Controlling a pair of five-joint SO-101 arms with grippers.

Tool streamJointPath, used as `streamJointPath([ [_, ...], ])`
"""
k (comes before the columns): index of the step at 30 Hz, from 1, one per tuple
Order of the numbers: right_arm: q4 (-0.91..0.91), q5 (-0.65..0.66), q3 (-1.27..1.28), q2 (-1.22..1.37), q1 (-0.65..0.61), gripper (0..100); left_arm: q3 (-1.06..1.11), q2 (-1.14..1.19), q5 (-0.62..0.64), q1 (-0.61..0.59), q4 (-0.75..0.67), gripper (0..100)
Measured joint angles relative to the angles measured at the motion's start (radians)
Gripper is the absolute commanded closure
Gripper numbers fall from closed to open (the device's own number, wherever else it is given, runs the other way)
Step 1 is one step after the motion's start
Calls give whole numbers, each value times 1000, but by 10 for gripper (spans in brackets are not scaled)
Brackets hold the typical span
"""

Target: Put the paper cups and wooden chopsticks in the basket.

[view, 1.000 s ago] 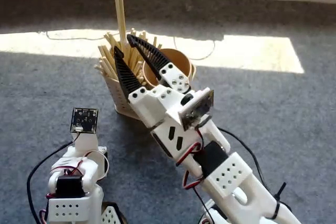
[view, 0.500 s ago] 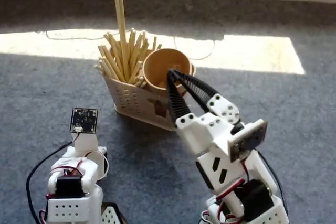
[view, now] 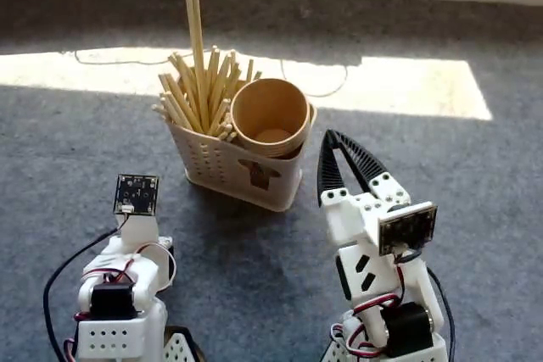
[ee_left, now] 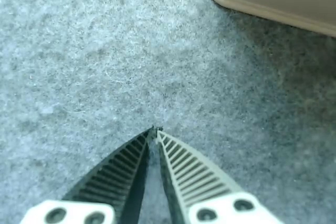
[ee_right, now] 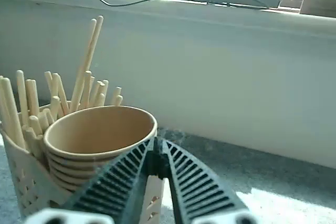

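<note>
The cream perforated basket (view: pixel 222 169) stands on the grey carpet. It holds a bundle of wooden chopsticks (view: pixel 197 82) and a stack of paper cups (view: pixel 270 116). My right gripper (view: pixel 331 136) is shut and empty, hanging just right of the basket and apart from it. Its wrist view looks past the shut gripper (ee_right: pixel 156 146) at the cups (ee_right: pixel 100 129), chopsticks (ee_right: pixel 79 95) and basket (ee_right: pixel 23 182). My left gripper (ee_left: pixel 156 129) is shut and empty low over the carpet, with the basket's bottom corner (ee_left: pixel 273 1) a little ahead. The left arm (view: pixel 127 277) sits folded at the near left.
A thin cable (view: pixel 327 91) lies on the sunlit strip of carpet (view: pixel 407 86) behind the basket. A pale wall (ee_right: pixel 236 72) runs along the back. Open carpet surrounds the basket on all sides.
The right arm has pulled back from over the basket toward its base, ending to the basket's right. Its fingers went from open to shut. The left arm has not moved.
</note>
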Motion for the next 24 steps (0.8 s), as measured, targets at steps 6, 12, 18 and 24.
streamJointPath([
  [6,0,0,173,11,68,991,0,0,0,0,0,993],
  [12,0,0,281,12,163,991,0,0,0,0,0,993],
  [18,87,-48,281,12,242,991,0,0,0,0,0,993],
  [24,264,-206,281,12,272,991,0,0,0,0,0,993],
])
